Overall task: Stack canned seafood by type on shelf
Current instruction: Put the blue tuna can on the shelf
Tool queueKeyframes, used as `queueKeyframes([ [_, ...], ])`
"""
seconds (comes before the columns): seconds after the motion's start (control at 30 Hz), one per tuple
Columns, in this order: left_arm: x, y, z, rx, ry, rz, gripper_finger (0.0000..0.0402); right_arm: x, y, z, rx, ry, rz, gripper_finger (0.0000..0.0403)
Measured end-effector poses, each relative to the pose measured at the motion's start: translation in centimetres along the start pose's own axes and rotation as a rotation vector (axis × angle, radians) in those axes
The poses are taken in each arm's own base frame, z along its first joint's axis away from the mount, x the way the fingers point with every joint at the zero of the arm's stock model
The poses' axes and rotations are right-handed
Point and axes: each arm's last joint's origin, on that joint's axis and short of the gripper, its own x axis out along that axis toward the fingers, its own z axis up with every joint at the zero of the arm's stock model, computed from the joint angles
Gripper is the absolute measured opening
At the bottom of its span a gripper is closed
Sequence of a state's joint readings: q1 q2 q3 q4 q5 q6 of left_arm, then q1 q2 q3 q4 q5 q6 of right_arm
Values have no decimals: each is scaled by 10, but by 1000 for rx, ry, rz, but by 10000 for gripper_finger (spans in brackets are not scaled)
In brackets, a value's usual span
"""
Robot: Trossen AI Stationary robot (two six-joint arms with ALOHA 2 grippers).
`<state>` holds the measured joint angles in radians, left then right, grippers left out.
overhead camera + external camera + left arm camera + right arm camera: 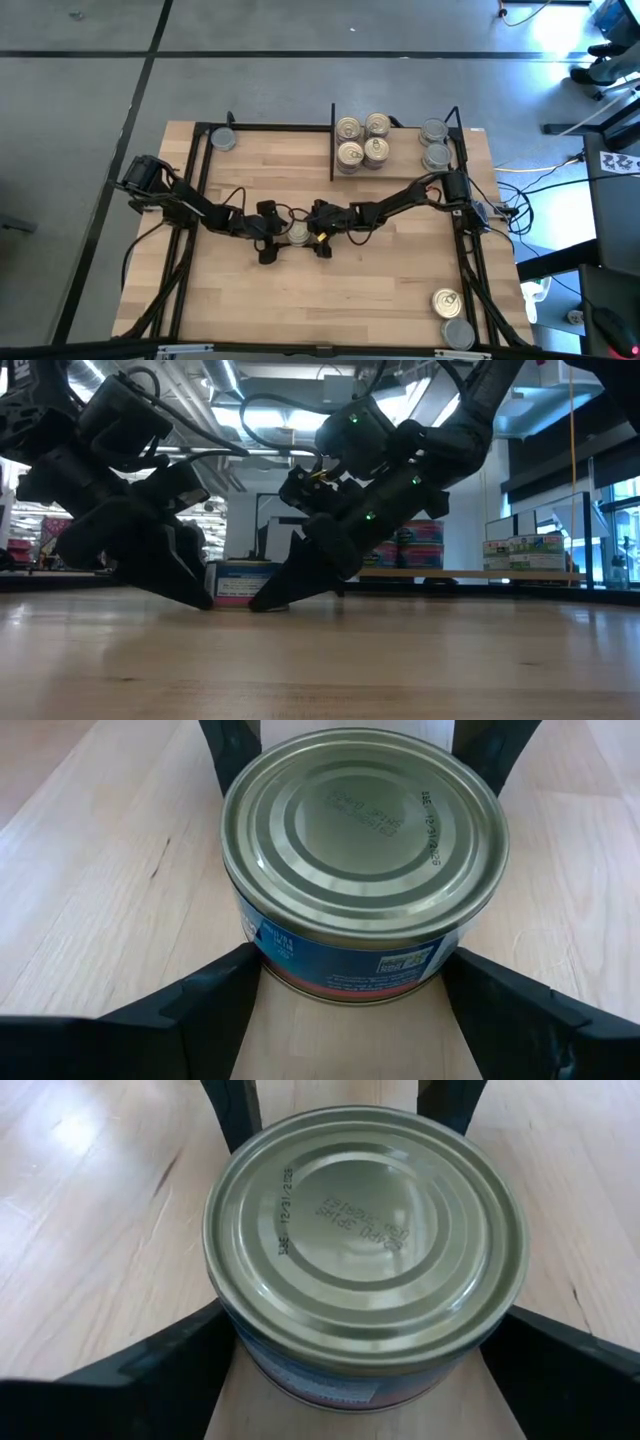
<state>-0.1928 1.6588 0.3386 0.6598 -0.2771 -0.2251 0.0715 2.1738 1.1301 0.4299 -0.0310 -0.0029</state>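
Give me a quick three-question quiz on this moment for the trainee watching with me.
1. True or false: the tin at the table's middle has a pull-tab lid.
2. How many gold lids show just right of the divider on the shelf? A two, B four, C six.
3. Fill in: the left pincer and right pincer both stand ___ around that tin.
Key: 1 false; 2 B; 3 open.

Light-wood table [300, 300], black-barred shelf [270, 160] at rear. On it: shelf tins [362, 142], one centre tin [298, 233], three corner tins [452, 318].
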Motion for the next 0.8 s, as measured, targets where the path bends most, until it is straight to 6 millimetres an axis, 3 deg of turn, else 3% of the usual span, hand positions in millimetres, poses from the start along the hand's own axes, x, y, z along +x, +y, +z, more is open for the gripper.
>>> queueKeyframes([
  [0.2, -2, -1, -1, -28, -1, 2, 304, 2, 0, 9, -2, 59, 7, 388],
  [0.8, -14, -4, 15, -71, -76, -21, 303, -26, 1, 32, -28, 112, 10, 387],
])
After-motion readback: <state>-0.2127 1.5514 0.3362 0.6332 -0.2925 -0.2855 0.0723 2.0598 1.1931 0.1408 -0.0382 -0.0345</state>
